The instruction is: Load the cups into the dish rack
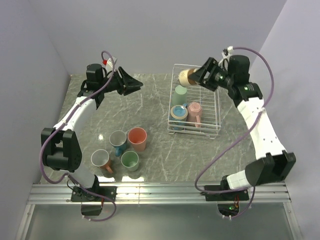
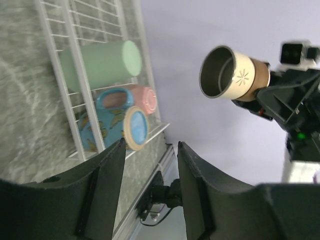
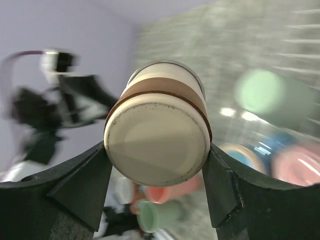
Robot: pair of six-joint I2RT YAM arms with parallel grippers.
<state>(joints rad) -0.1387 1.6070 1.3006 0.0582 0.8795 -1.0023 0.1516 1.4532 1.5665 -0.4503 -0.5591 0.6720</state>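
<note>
My right pincer (image 1: 196, 75) pinches cream cup (image 3: 157, 135) round base, near bench (image 1: 155, 100) far edge. Hard, smooth, maybe slippery; left pincer (image 2: 150, 170) spread.

Robotics laboratory bench rather than a kitchen. We see plain pale walls (image 1: 150, 35) boxing in a grey marbled table (image 1: 165, 150) on three sides. A left arm (image 1: 77, 112) and a right arm (image 1: 260, 125) are bolted to a metal rail (image 1: 160, 192) at the near edge, and purple cables (image 1: 248, 48) loop freely. The cups (image 1: 137, 139) and dish rack (image 1: 202, 82) are household goods set on this bench.
</note>
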